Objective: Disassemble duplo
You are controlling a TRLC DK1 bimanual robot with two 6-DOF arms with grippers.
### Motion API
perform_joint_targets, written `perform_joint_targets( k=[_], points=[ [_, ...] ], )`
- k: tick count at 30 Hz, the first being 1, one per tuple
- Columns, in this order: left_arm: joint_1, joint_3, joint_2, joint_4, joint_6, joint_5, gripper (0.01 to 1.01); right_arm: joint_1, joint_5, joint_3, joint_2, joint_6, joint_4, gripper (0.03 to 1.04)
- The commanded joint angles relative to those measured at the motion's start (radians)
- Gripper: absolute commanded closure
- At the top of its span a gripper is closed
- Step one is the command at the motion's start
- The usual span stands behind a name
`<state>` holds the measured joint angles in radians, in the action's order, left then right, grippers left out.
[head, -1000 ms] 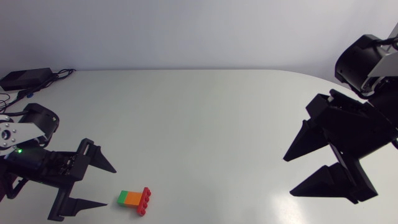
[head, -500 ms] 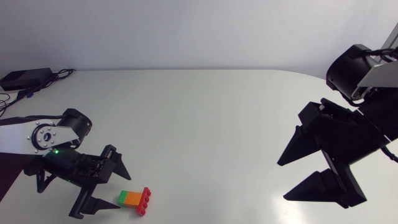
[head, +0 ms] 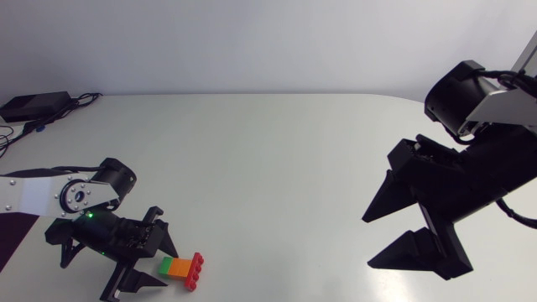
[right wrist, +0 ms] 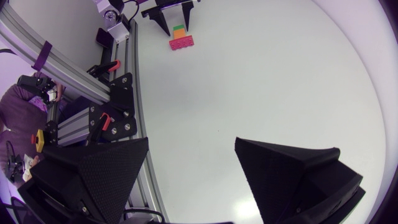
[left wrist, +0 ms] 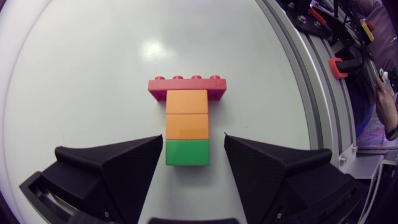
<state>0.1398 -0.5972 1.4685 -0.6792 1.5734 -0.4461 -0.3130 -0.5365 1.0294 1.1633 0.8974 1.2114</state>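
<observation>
Left gripper [left wrist: 194, 139] fingers spread, flanking green brick [left wrist: 186, 153]; an off-centre close could skid the stack [left wrist: 186, 118]. Right gripper [right wrist: 192, 142] fingers also spread.

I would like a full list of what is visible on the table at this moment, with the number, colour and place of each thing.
table: 1, white, under everything.
black box with cables: 1, black, at the table's far left corner.
red brick: 1, red, four studs, at the end of the joined row farthest from the left gripper.
orange bricks: 2, orange, joined in line between the red brick and the green brick.
green brick: 1, green, at the row's near end, between the left fingers, gaps on both sides.
left gripper: 1, black, open, one finger on each side of the green brick.
right gripper: 1, black, open, over the table's right side, far from the bricks.
</observation>
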Motion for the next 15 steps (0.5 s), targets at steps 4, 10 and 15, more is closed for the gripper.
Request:
perform_joint_targets(
  k=[4,10,15],
  points=[
    [0.007,0.031,0.021,0.021,-0.019,0.001,0.730,-0.012,-0.006,-0.057,0.007,-0.029,-0.024,0.07],
    [0.000,0.011,0.035,0.021,-0.039,0.001,0.800,-0.011,-0.005,-0.078,-0.014,-0.031,-0.027,0.07],
    [0.004,-0.061,0.021,0.013,-0.119,-0.005,0.825,0.011,-0.006,-0.074,-0.027,-0.032,-0.035,0.07]
  ],
)
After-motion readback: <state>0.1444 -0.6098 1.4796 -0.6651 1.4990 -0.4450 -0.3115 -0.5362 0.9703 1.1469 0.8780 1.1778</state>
